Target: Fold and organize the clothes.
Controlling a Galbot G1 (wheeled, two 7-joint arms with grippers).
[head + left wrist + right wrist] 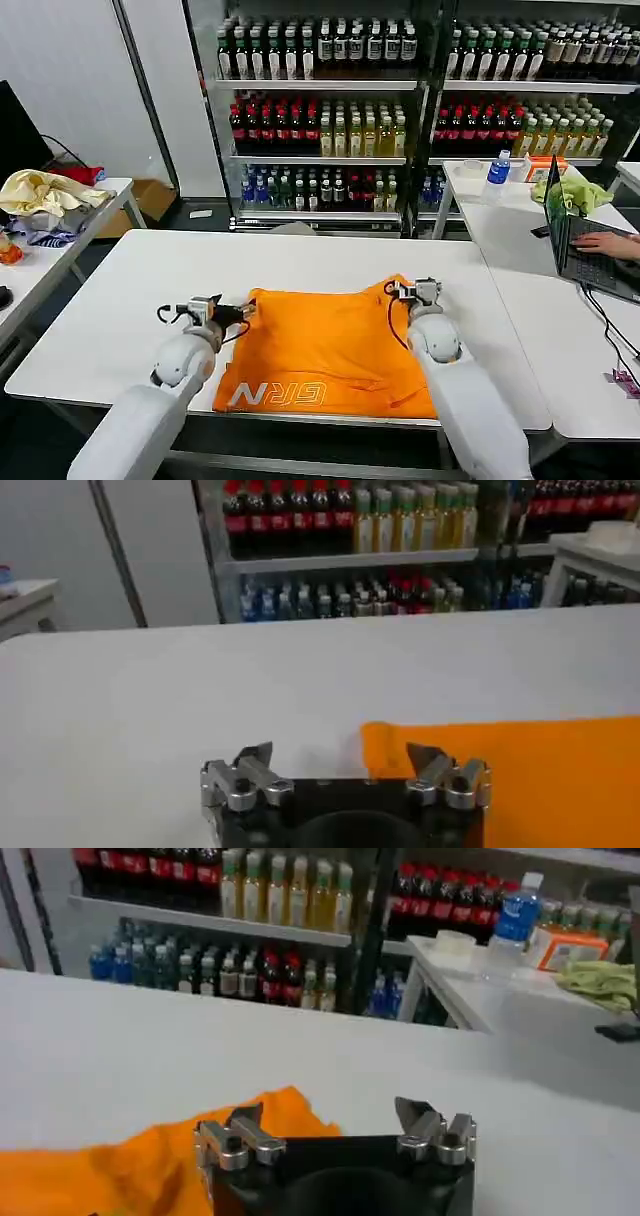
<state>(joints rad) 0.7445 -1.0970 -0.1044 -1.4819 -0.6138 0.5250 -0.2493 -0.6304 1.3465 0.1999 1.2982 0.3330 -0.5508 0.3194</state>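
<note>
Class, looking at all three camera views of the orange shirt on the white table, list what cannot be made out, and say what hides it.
- Bright orange T-shirt: its white lettering is partly cut off by a fold, head view.
- Shirt's near right corner: covered by the right arm, head view.
- Left gripper and right gripper: both open; their wrist views do not show whether they touch the white table.

1. A white table (pixel 330 262) stands before the robot, its top plain and flat
2. An orange T-shirt (pixel 330 345) lies flat on it, toward the 6 o'clock edge
3. White lettering (pixel 275 394) shows at the shirt's 7 o'clock corner
4. The shirt's 1 o'clock corner is rumpled
</note>
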